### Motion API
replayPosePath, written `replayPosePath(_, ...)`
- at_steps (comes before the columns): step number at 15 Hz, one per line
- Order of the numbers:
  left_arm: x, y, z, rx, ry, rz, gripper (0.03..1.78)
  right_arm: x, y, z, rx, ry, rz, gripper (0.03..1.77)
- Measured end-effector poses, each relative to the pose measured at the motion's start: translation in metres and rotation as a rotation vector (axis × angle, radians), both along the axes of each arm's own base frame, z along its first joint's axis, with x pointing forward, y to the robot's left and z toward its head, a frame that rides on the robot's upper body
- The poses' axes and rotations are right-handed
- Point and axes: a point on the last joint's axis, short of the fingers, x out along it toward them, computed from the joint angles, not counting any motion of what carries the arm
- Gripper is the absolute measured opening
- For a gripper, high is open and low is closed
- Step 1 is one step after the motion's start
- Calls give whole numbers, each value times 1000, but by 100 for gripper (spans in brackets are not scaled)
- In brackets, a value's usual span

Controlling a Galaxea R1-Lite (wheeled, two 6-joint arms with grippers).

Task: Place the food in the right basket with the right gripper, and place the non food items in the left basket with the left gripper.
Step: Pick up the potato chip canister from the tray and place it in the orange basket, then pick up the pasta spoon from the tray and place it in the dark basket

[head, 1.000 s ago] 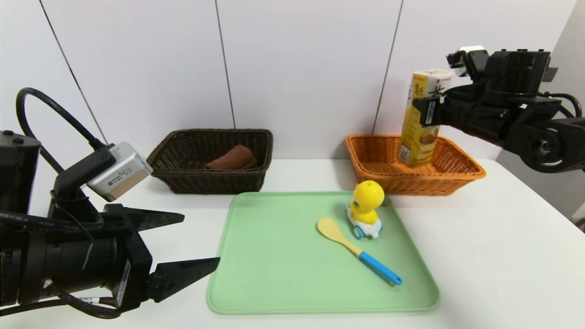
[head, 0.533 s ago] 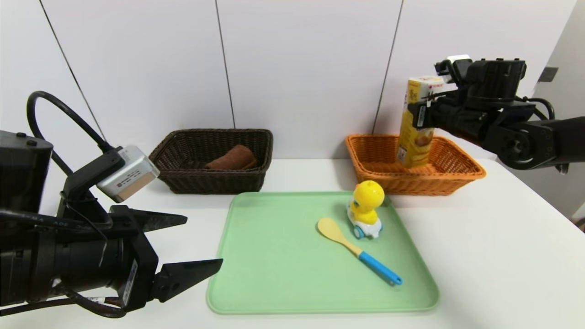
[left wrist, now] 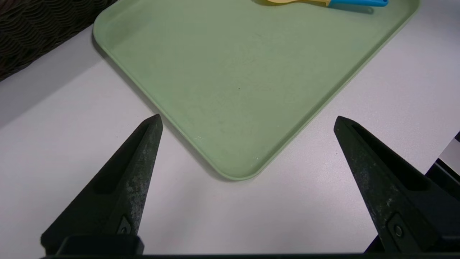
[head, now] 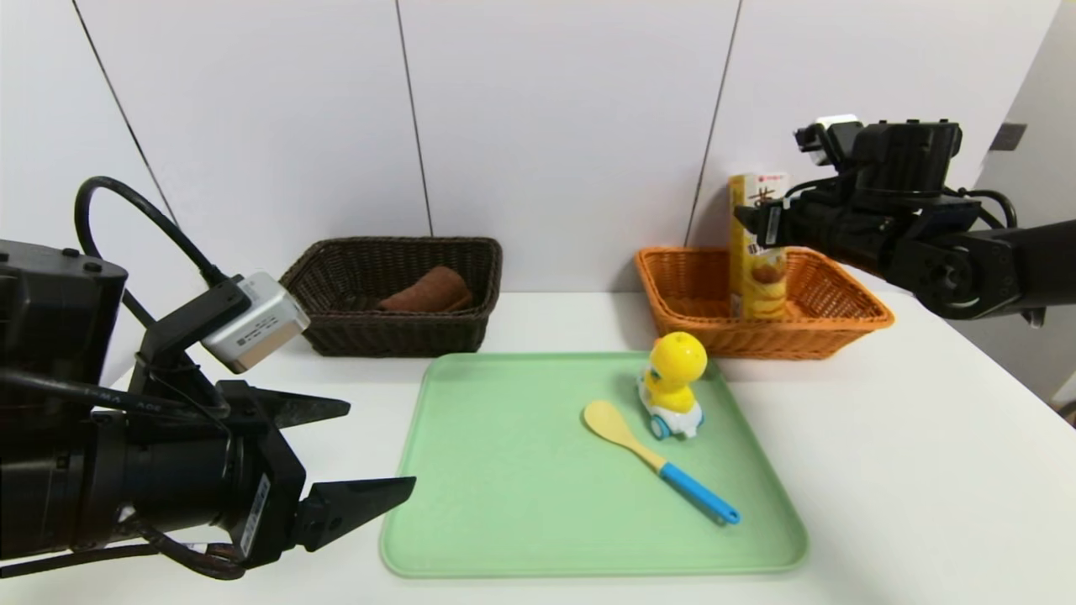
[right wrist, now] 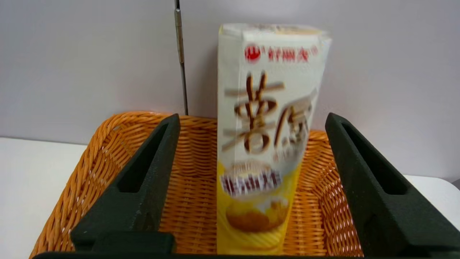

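From the head view, the snack carton (head: 757, 248) stands upright inside the orange basket (head: 849, 315) at the far right of the white surface (head: 916, 470). It is tall and narrow, well higher than the basket rim, white at the top with dark characters and yellow below with a picture of chips. The right gripper (head: 751, 220) reaches in level from the right, at the carton's upper part. Left of it, the dark brown basket (head: 336, 332) holds the rolled brown towel (head: 427, 290). Nearer, a green tray (head: 504, 504) carries the yellow duck toy (head: 671, 384) on its white wheeled base and, just beside it, the spatula (head: 660, 460) with pale blade and blue handle. The left gripper (head: 370, 449) hovers at the tray's near left corner, fingers spread wide with nothing between them.

In the left wrist view, the left gripper's two dark fingers (left wrist: 133, 180) stand far apart above the surface (left wrist: 72, 126), with a corner of the tray (left wrist: 248, 90) between them. The spatula (left wrist: 355, 2) just shows at the tray's far side, and a piece of the dark brown basket (left wrist: 32, 28) at the edge.

In the right wrist view, the carton (right wrist: 264, 136) stands in the orange basket (right wrist: 90, 162), a red logo near its top, large brown characters on white, chips on the yellow foot. The right gripper's fingers (right wrist: 143, 180) are spread on either side of it, with a clear gap to the carton on both sides.
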Motion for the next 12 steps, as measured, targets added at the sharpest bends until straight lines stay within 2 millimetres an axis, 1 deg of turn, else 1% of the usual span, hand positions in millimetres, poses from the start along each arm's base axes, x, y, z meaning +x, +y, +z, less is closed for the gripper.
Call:
replayPosePath(2, 0, 0, 0, 1, 1, -1, 169, -7, -4, 2, 0, 7, 14, 148)
replayPosePath(5, -1, 0, 1, -4, -4, -1, 169, -26, -18, 15, 6, 42, 30, 155)
replayPosePath(9, -4, 2, 5, -10, -23, -3, 169, -61, -42, 42, 45, 81, -10, 162)
replayPosePath(12, -7, 4, 8, -24, -34, -1, 169, -96, -63, 67, 75, 90, -3, 165)
